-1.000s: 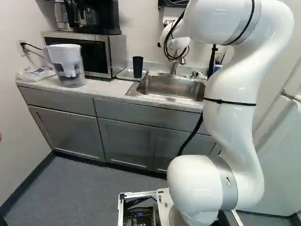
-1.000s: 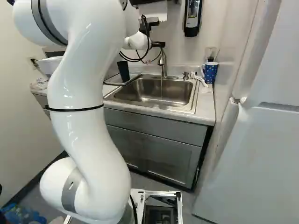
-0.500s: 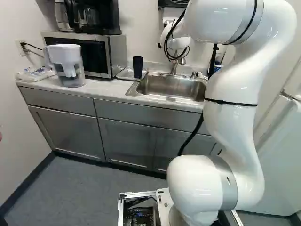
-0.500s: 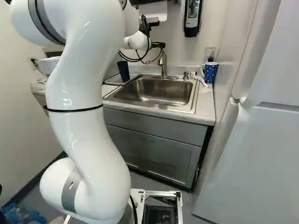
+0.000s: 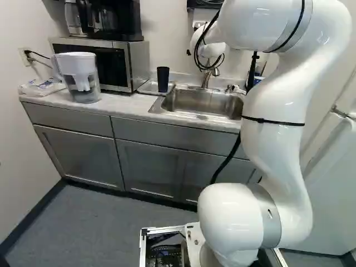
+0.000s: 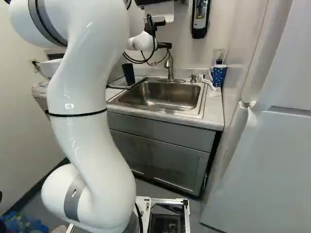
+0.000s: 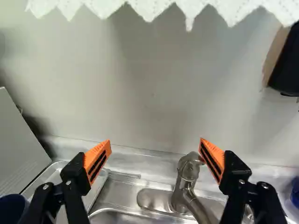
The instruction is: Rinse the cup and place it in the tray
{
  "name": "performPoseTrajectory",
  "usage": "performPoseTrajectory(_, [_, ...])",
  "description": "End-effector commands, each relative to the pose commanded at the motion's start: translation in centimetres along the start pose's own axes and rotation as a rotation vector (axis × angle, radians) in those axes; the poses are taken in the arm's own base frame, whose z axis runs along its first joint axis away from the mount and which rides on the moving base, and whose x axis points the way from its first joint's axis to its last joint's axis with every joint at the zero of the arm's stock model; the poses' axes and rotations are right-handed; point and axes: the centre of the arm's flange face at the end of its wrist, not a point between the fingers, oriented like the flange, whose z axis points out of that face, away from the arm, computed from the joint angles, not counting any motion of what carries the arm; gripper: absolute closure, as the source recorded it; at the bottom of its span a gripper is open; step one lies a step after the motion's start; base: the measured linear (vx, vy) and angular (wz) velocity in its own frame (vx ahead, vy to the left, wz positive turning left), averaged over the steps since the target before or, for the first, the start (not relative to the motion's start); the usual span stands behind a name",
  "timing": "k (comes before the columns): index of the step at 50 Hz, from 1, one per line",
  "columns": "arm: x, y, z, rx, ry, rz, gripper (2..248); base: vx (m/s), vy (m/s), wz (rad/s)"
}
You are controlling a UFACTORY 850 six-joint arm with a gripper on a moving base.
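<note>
The cup [image 5: 163, 79] is standing in the metal tray [image 5: 146, 89] on the bench [image 5: 122, 105], just beside the sink [image 5: 203, 103], and nothing is holding it. What is changing is the water: the thin stream that was falling from the tap [image 6: 169, 68] a second ago is no longer showing in the right base view, so the flow now seems to be off. The arm [image 5: 278, 161] is sitting very slightly shifted from where it was then, while the cup is keeping its place in the tray and the base is staying put.

The end effector [image 7: 155, 141] is hanging over the back of the sink with its orange pads [image 7: 97, 161] spread wide, pinching nothing. The tap is rising close to one pad; whether they are touching, I cannot tell.

For the task, this is probably meaning that the rinsing and the placing are both done, with closing the tap as the last step. The next move is likely calling for backing away gently, since a pad catching the tap could be starting the water again. The spotted mug [image 6: 219, 75] is standing well apart, beyond the sink's other side
</note>
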Motion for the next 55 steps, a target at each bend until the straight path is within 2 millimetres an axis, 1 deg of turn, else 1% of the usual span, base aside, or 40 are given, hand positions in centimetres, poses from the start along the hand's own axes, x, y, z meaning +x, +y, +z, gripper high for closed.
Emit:
performPoseTrajectory(8, [0.0, 0.2, -0.2, -0.002, -0.001, 0.000, 3, 0.000, 0.000, 0.000])
performPoseTrajectory(18, [-0.1, 1.1, -1.4, -0.017, -0.007, 0.003, 3, 0.000, 0.000, 0.000])
performPoseTrajectory(41, [-0.4, 3.8, -4.9, -0.059, -0.020, 0.010, 3, 0.000, 0.000, 0.000])
performPoseTrajectory(55, [-0.7, 4.3, -7.6, -0.068, -0.038, 0.012, 3, 0.000, 0.000, 0.000])
